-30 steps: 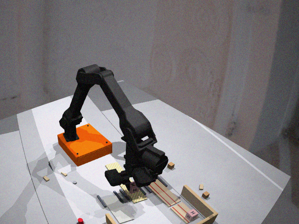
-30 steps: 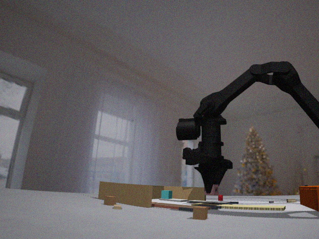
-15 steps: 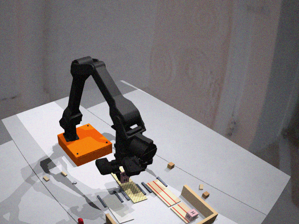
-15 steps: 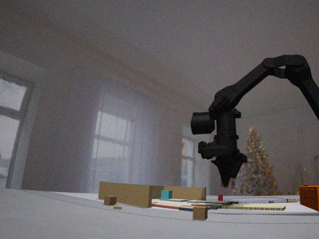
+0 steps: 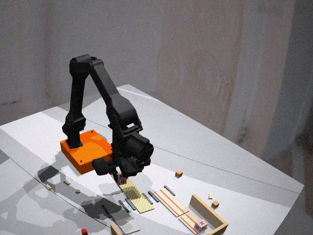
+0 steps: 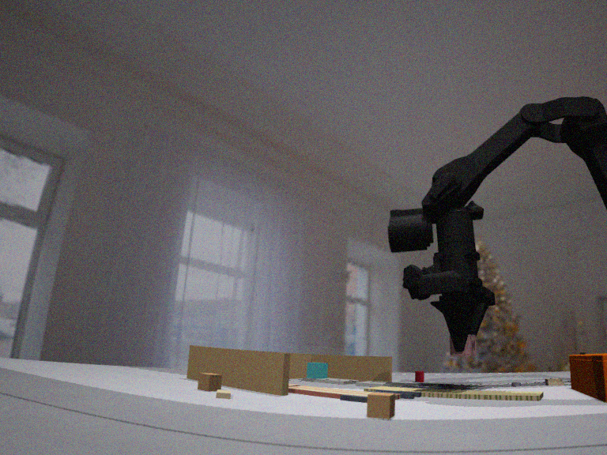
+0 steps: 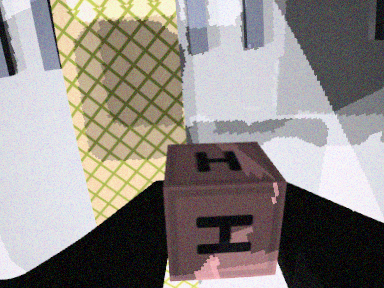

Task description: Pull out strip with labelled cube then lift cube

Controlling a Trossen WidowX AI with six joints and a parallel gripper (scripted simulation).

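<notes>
My gripper [image 5: 120,180] [image 6: 462,346] [image 7: 214,191] is shut on a pink cube [image 5: 122,180] [image 6: 469,345] [image 7: 224,232] labelled H, held in the air well above the table. A yellow strip with a crosshatch pattern [image 5: 143,203] [image 6: 499,394] [image 7: 145,90] lies in one piece below it, and its near-base end reaches under the gripper. A cream strip with red lines [image 5: 170,201] [image 6: 338,390] lies to the right, parted by a gap from a shorter piece [image 5: 188,221]. Another pink cube [image 5: 201,225] labelled H sits on that shorter piece. A plain pale strip [image 5: 128,225] lies to the left.
Dark rails [image 5: 123,206] [image 5: 169,190] [image 7: 46,35] flank the strips. Wooden walls [image 5: 208,211] [image 6: 237,368] stand around the far ends. A teal block [image 6: 317,370] shows by them. Small orange-brown cubes [image 5: 179,173] [image 5: 215,204] [image 6: 380,405] and a red cylinder [image 5: 84,231] [image 6: 420,376] lie around.
</notes>
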